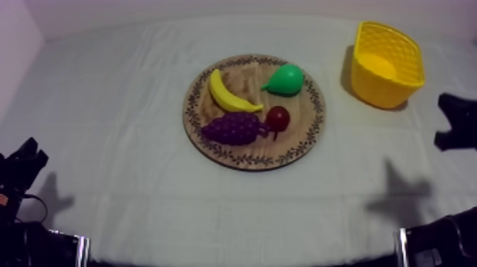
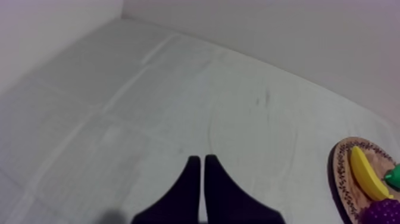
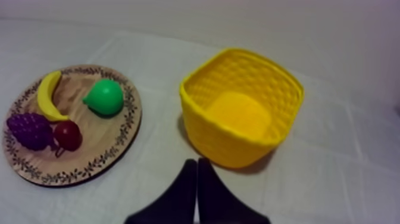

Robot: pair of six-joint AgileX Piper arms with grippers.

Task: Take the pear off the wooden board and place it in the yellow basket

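My left gripper [image 2: 199, 159] is sitting clenched on nothing, its two black fingers pressing together into a narrow wedge above the bare cloth [image 2: 149, 107], well apart from the wooden board [image 1: 309, 139]. My right gripper [image 3: 197, 161] is doing the same: fingers squeezed together, gripping nothing, touching nothing, pointing at the near wall of the yellow basket [image 1: 419, 62], with a gap between tips and wall.

In the top view the left arm is resting low at the table's 8 o'clock edge, and the right arm is hanging at about 4 o'clock, casting a shadow on the cloth beneath it. Both are staying well clear of the fruit.

The pear [image 1: 285, 79] is lying on the board at roughly 1 o'clock. It is bright green and smooth, on its side, its narrow end pointing toward the board's middle, close to the patterned rim. Sharing the board, the banana [image 1: 227, 94] is lying at 10 o'clock, the bunch of grapes [image 1: 234, 128] at 7 o'clock, and the small red fruit [image 1: 278, 118] just beside the grapes at about 4 o'clock. The basket is standing on the cloth at 2 o'clock from the board, mouth upward, apart from the rim
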